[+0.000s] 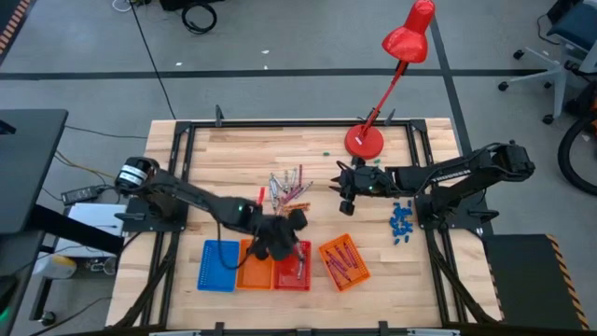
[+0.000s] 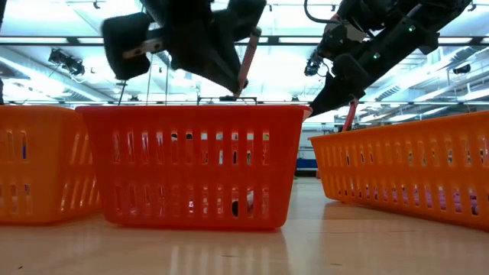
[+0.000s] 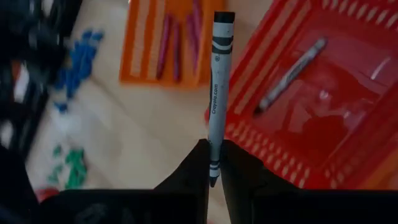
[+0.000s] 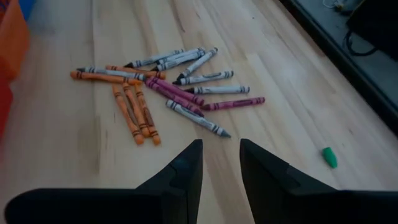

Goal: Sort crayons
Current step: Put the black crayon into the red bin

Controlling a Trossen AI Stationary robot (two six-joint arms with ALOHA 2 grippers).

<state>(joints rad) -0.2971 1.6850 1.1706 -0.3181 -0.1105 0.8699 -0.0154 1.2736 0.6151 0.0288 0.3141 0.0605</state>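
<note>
A pile of grey, orange and purple-pink crayons [image 4: 168,93] lies on the wooden table [image 1: 224,159], also seen as a loose pile [image 1: 289,187] in the high view. My left gripper [image 1: 280,241] hangs over the red basket [image 1: 291,266], shut on one grey crayon [image 3: 216,93]. Another grey crayon [image 3: 289,74] lies on the floor of the red basket [image 3: 348,112]. Purple-pink crayons [image 3: 177,43] lie in the tilted orange basket [image 1: 343,263]. My right gripper [image 4: 221,152] stands open above the table to the right of the pile, with nothing between its fingers. My left gripper pinches the grey crayon by one end [image 3: 214,167] between its two fingertips. The fingers slant down from the table's left. The crayon stands at an angle to the fingers and sticks up far from their tips. It is lifted clear, its free end [image 3: 222,18] above the red basket's rim.
A blue basket [image 1: 219,266] and an orange basket [image 1: 254,266] stand left of the red one at the near edge. Small blue bits [image 1: 401,222] lie at the right, a green bit [image 4: 329,157] beside the pile. A red desk lamp [image 1: 364,140] stands at the far edge.
</note>
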